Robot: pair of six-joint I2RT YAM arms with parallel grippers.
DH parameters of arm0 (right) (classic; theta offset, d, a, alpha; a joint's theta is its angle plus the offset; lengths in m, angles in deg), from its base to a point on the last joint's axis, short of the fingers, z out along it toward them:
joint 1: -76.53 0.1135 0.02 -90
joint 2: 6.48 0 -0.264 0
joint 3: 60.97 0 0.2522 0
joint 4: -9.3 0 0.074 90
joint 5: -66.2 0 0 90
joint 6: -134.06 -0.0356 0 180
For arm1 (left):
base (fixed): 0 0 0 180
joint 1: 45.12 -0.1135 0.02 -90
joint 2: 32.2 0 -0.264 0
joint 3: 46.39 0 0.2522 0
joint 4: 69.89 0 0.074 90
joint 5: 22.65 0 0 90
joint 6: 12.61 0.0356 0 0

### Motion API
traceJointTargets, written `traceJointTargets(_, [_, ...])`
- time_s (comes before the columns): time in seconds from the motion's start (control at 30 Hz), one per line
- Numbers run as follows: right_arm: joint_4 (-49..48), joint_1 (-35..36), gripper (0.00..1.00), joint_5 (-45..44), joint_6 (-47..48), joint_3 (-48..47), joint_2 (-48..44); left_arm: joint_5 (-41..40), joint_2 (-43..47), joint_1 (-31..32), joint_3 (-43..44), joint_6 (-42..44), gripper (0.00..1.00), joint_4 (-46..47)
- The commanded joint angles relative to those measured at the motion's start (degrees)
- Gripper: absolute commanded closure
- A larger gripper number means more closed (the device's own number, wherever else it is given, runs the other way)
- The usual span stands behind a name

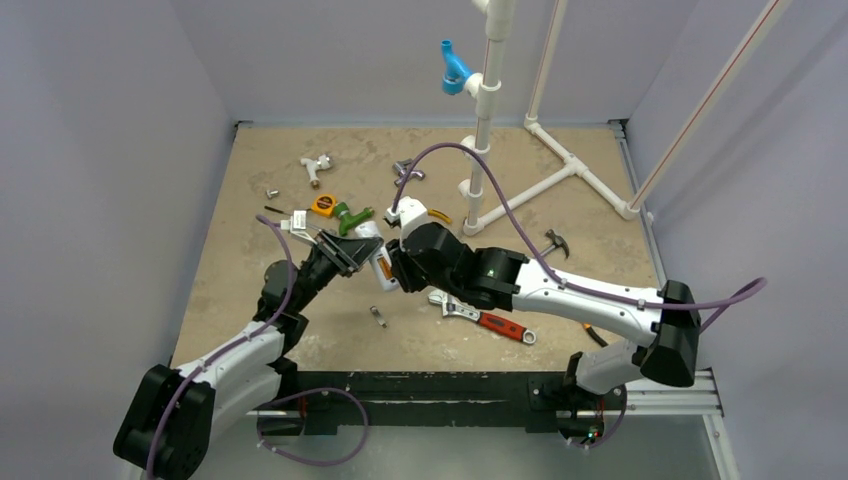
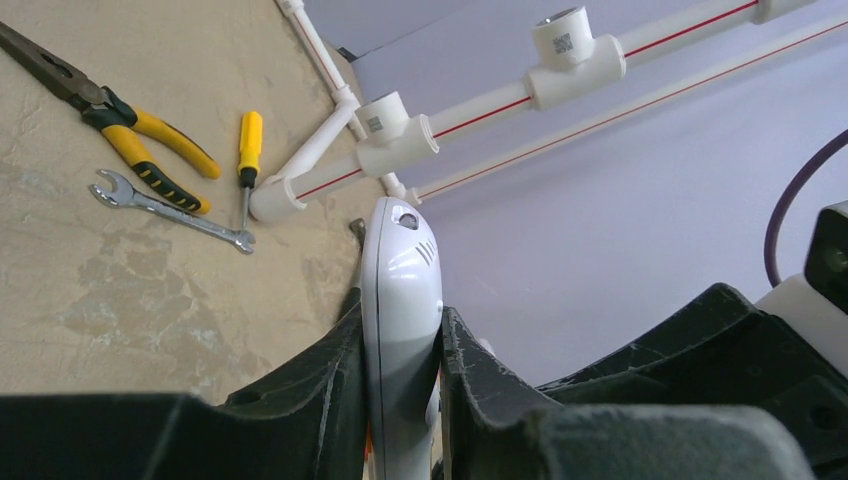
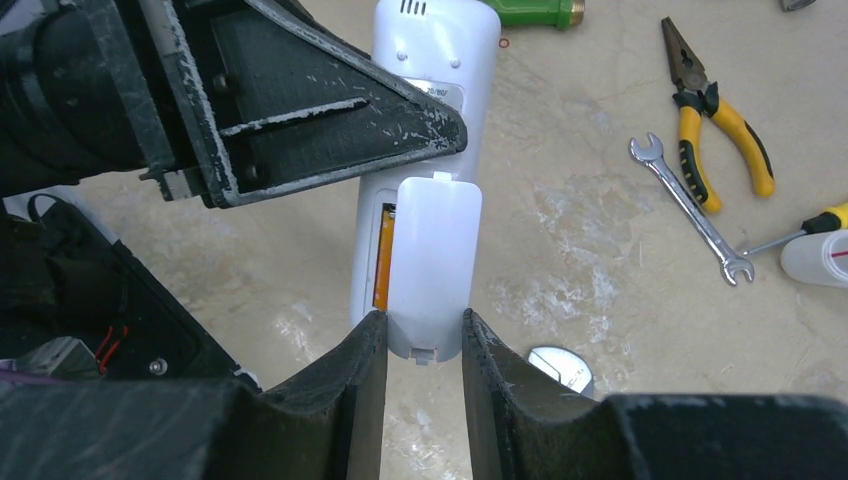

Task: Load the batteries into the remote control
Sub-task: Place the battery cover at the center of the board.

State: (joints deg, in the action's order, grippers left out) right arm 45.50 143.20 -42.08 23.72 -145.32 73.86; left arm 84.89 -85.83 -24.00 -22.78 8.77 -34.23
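Note:
My left gripper [image 2: 400, 345] is shut on the white remote control [image 2: 402, 290], holding it edge-on above the table. In the right wrist view the remote [image 3: 436, 55] shows its plain back, with the left finger [image 3: 300, 110] across it. An orange battery [image 3: 382, 255] shows as a strip in the open compartment; a second battery is hidden. My right gripper [image 3: 424, 335] is shut on the loose white cover piece [image 3: 432, 250], which lies over the compartment, slightly off to the right. In the top view both grippers [image 1: 345, 250] [image 1: 395, 265] meet at the remote [image 1: 376, 256].
On the table lie yellow-handled pliers [image 3: 715, 120], a wrench [image 3: 690, 205], a yellow screwdriver [image 2: 247, 150], a green tap [image 3: 535, 10], a silvery tap [image 3: 560, 370], a red-handled adjustable wrench [image 1: 485, 318] and a small metal cylinder [image 1: 378, 317]. A white pipe frame [image 1: 480, 150] stands behind.

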Motion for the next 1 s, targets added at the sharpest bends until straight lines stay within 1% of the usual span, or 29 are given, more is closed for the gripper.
traceJointTargets(0.0, [2.75,-0.13,0.80,1.13,-0.09,-4.48,2.23,-1.39,-0.34,0.61,0.35,-1.17,1.00,7.00])
traceJointTargets(0.33, [4.78,-0.14,0.81,3.46,0.10,-6.97,5.38,-1.98,-0.02,0.66,0.44,-1.10,1.00,6.05])
traceJointTargets(0.77, [4.46,-0.14,0.81,3.99,0.65,-6.68,5.82,-2.43,-0.14,0.67,0.71,-0.94,1.00,4.67])
traceJointTargets(0.83, [4.46,-0.13,0.83,3.41,0.63,-6.46,5.75,-2.48,0.00,0.61,0.58,-0.92,1.00,4.68])
traceJointTargets(0.97, [3.81,-0.14,0.89,1.89,0.90,-5.60,4.98,-2.59,0.02,0.65,0.52,-0.98,1.00,4.60])
